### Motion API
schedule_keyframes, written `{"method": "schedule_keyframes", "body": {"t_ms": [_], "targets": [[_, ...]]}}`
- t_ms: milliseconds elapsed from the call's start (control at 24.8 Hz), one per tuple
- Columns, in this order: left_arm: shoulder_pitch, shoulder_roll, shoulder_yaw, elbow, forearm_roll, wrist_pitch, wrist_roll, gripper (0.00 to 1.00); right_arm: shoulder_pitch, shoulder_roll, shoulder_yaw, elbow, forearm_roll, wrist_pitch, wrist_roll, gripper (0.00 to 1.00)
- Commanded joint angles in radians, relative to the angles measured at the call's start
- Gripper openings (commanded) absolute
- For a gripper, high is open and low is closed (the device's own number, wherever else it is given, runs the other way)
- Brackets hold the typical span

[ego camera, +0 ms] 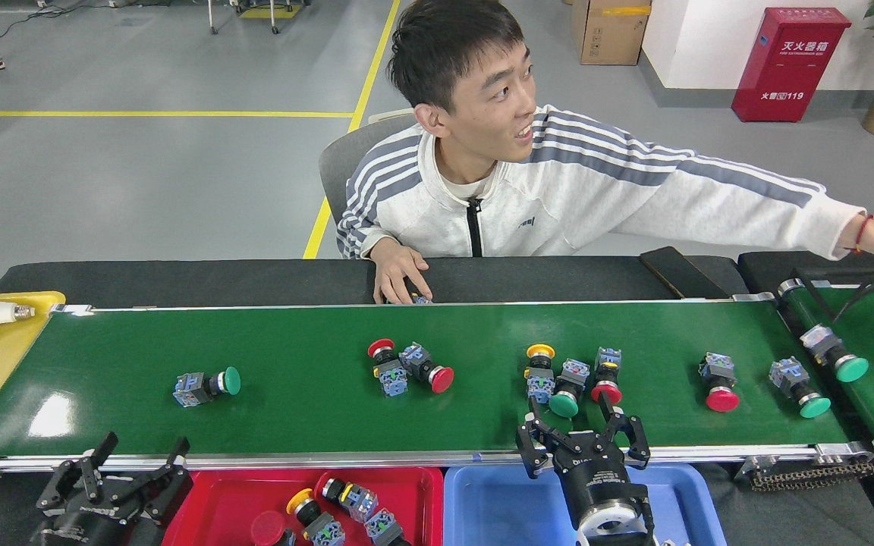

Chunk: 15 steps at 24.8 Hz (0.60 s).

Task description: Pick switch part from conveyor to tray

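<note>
I am holding my right gripper [578,417], fingers spread open, at the near edge of the conveyor [315,421], just short of a green-capped switch part [567,388] packed between two others. It looks light, rigid and apt to roll; the squarish body seems the best hold. Neighbours are crowding both sides. My left gripper [137,456], also open, is moving beside the red tray [213,504].

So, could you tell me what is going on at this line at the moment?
Push-button switch parts lie along the conveyor. The right end effector is open at the near rail, by a cluster with a green-capped switch. The left end effector, also open, moves beside the red tray, which holds several switches. The blue tray looks empty. A person sits behind, one arm stretched toward the side belt.
</note>
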<state>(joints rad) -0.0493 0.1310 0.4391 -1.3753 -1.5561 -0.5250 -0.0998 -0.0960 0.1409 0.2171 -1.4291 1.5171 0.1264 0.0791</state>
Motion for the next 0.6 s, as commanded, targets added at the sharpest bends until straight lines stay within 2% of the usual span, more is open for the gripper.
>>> {"method": "schedule_keyframes", "body": {"t_ms": [0,242,362,483,564], "targets": [[-0.055,0.019,-0.02,0.058,0.004,0.0,-0.023,1.0,-0.047,0.013,0.024,0.032,0.002,0.002,0.001,0.98],[-0.178,0.042,-0.043,0.222,0.004,0.002,-0.026,1.0,-0.211,0.017,0.134,0.226,-0.014,0.075,0.004,0.98],[-0.208,0.047,-0.05,0.263,0.004,0.006,-0.031,1.0,-0.274,0.019,0.163,0.303,-0.066,0.088,0.004,0.98],[-0.23,0.048,-0.048,0.295,0.004,0.008,-0.031,1.0,-0.311,0.019,0.188,0.351,-0.087,0.09,0.005,0.98],[-0.247,0.053,-0.048,0.317,0.004,0.011,-0.031,1.0,-0.32,0.019,0.192,0.366,-0.087,0.088,0.007,0.91]]}}
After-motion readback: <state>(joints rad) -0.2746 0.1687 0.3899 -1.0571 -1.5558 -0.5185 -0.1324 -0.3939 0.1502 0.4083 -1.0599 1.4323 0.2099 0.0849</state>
